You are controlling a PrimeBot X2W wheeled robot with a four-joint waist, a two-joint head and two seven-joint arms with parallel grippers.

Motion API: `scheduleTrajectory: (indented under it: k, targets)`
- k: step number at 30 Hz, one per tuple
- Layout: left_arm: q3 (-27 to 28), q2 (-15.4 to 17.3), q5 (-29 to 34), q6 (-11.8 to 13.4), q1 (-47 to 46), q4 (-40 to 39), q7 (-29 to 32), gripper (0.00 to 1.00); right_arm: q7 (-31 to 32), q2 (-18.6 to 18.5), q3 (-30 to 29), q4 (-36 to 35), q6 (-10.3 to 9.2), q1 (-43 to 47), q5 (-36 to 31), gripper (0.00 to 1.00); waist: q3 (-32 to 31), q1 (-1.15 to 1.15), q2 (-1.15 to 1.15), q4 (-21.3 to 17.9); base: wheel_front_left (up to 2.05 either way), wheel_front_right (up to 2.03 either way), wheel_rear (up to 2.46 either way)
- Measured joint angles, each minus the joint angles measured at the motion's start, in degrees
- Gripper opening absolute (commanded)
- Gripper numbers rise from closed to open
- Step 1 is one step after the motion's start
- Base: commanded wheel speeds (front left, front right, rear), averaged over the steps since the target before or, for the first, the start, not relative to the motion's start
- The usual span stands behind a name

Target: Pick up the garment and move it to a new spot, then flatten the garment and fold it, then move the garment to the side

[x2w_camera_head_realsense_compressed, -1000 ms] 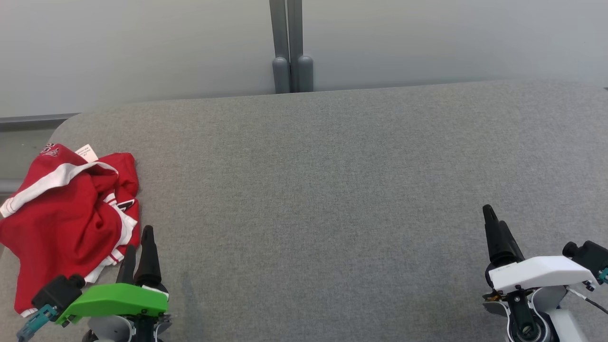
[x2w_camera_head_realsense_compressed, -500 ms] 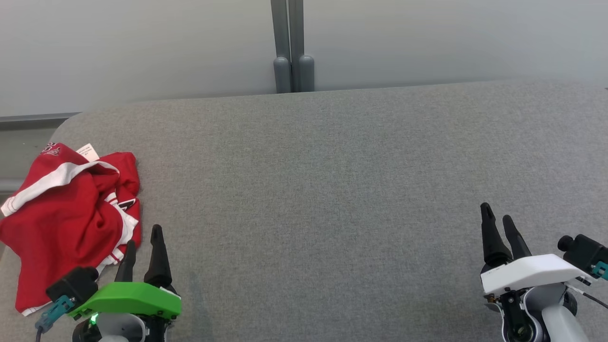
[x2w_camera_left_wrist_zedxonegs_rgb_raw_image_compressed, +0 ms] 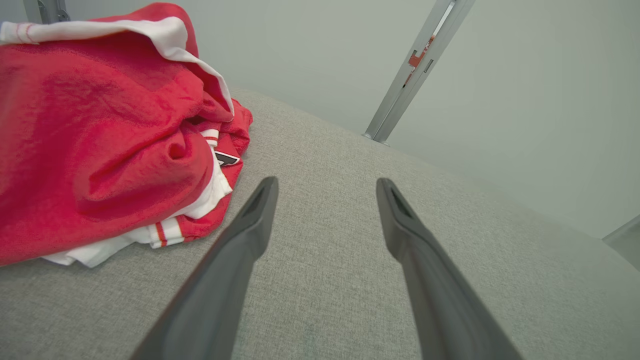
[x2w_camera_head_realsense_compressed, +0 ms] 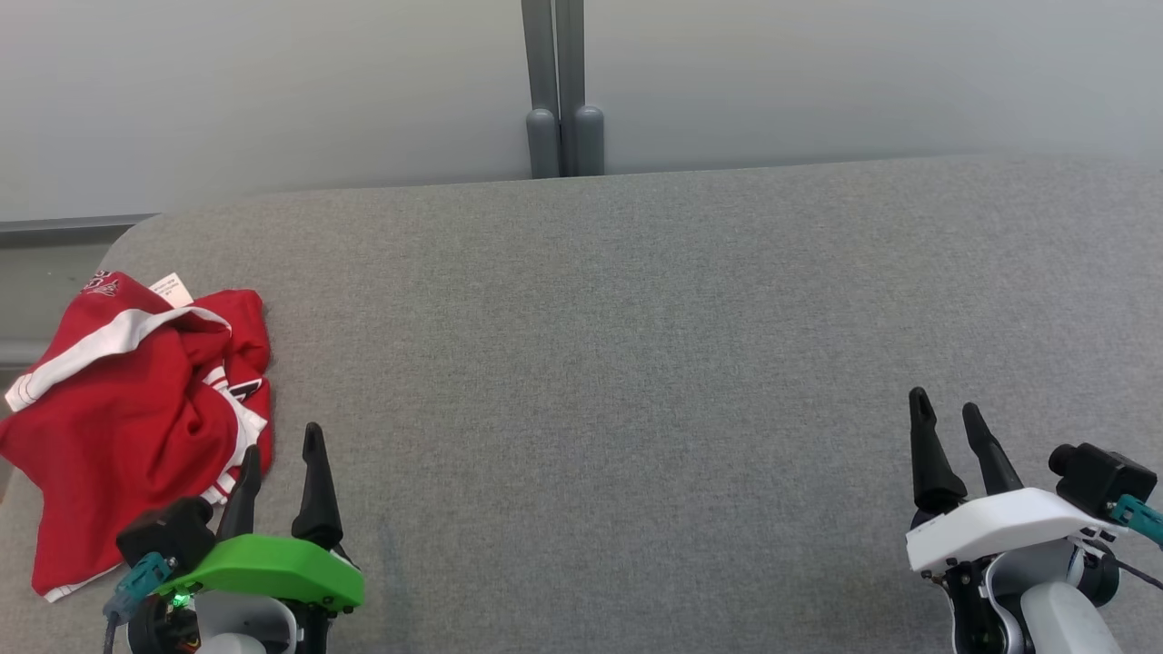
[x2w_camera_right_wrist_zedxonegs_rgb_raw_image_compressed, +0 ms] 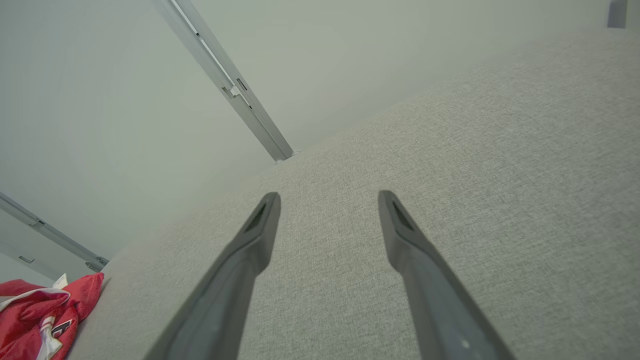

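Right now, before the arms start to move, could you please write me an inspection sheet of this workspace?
Surface: grey cloth-covered table, flat.
Job's things: red shirt with white parts and striped trim, bunched at the table's left edge, not yet flattened or folded.
Clutter: nothing seen.
Grippers: left gripper, jaws open, close beside the shirt, holding nothing. Right gripper, jaws open, over the table's right part, holding nothing.
Cables: teal plug with a thin cable at the left wrist camera, and a second teal plug at the right wrist camera.
Surroundings: pale wall behind the table, with a grey post.
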Motion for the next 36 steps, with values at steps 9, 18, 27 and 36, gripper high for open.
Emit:
scheduleTrajectory:
  k: [9, 18, 27, 36]
  targets:
    - [-0.96, 0.43, 5.10, 0.05, -0.01, 0.07, -1.27, 1.00, -1.30, -0.12, 0.12, 0.36, 0.01, -0.02, -5.76, 1.00, -0.01, 0.00, 0.00, 0.04, 0.00, 0.00, 0.00]
    - [-1.71, 0.62, 10.28, 0.08, -0.02, 0.56, -2.47, 1.00, -2.53, -0.43, 0.07, 1.23, 0.01, -0.03, -11.47, 1.00, 0.00, 0.00, 0.00, 0.11, 0.00, 0.00, 0.00]
    - [-2.05, 0.66, 14.40, 0.19, -0.09, 1.29, -3.54, 1.00, -3.60, -0.44, -0.14, 1.72, 0.01, -0.19, -16.02, 1.00, 0.01, 0.00, 0.00, 0.38, 0.00, 0.00, 0.00]
    - [-2.29, 0.64, 18.40, 0.14, -0.14, 2.07, -4.64, 1.00, -4.56, -0.38, -0.81, 2.35, 0.01, -0.23, -20.64, 1.00, -0.35, 0.00, 0.00, 0.52, 0.00, 0.00, 0.00]
